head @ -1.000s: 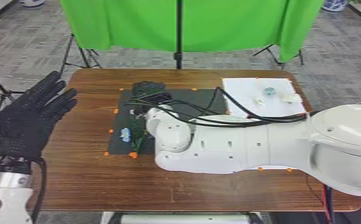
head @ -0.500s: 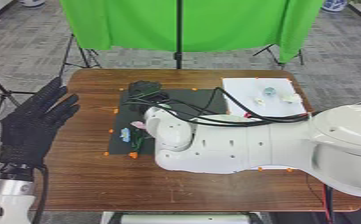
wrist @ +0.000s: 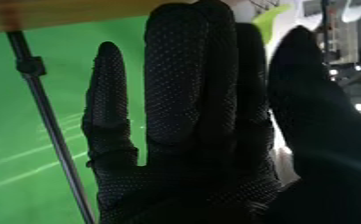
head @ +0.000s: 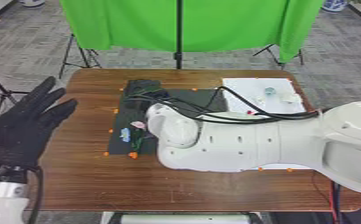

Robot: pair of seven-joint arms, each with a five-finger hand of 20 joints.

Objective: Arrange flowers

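Beyond the wooden tabletop (head: 96,185), a green curtain (head: 239,30) is hung; left hand (head: 21,127) and right hand (head: 144,89) are held straight-fingered.

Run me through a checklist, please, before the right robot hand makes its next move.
1. Right robot hand free: ok, fingers straight, curled round nothing.
2. Left robot hand out of the way: ok, at the table's left side, apart from the flowers.
3. Blue flower on the dark mat: ok.
4. Pink flower on the same mat: ok, close beside the right arm.
5. White sheet fully uncovered: not ok, the right arm hides its nearer part.
6. No further flowers under the right arm: cannot tell, it blocks the view.
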